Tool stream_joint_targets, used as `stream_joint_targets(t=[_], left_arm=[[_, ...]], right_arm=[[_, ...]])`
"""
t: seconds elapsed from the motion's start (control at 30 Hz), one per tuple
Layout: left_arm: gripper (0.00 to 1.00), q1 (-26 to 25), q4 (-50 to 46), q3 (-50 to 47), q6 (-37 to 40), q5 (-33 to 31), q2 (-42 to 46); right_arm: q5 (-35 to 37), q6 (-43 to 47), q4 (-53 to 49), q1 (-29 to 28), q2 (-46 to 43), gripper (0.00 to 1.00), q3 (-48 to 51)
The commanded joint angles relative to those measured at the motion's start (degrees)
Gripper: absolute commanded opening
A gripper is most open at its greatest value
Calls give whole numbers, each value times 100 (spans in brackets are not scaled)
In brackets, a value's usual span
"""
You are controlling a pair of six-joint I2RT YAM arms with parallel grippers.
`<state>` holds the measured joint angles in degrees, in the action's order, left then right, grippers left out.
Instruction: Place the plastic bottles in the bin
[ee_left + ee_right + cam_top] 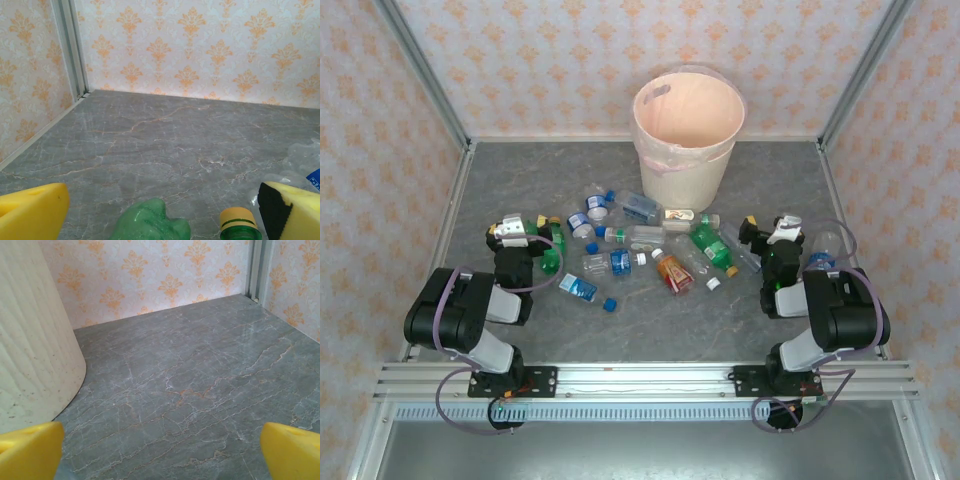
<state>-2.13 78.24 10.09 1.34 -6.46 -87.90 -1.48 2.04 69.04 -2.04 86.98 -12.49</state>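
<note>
Several plastic bottles (620, 250) lie scattered across the middle of the grey table, mostly clear with blue caps, plus a green one (713, 248) and an orange-red one (672, 272). The cream bin (687, 130) stands upright behind them, its pink-lined mouth open. My left gripper (525, 225) is open at the left end of the pile. In the left wrist view a crushed green bottle (150, 222) lies between its yellow fingers (32, 210), untouched, with a yellow-capped green bottle (239, 225) beside it. My right gripper (770, 225) is open over bare table, with the bin wall (35, 340) at its left.
A clear bottle (825, 250) lies to the right of the right arm. Two caps, one blue (610, 304) and one white (713, 284), sit on clear bottles near the front of the pile. Patterned walls with metal posts (420, 70) enclose the table on three sides.
</note>
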Motion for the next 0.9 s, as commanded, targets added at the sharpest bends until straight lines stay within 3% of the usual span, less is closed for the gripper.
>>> stream_joint_targets(t=[0.0, 0.87], left_arm=[[100, 20, -10, 99, -119, -64, -17], [100, 64, -115, 151, -139, 29, -15]], right_arm=[[84, 46, 68, 20, -2, 100, -115], [87, 33, 58, 24, 2, 100, -123]])
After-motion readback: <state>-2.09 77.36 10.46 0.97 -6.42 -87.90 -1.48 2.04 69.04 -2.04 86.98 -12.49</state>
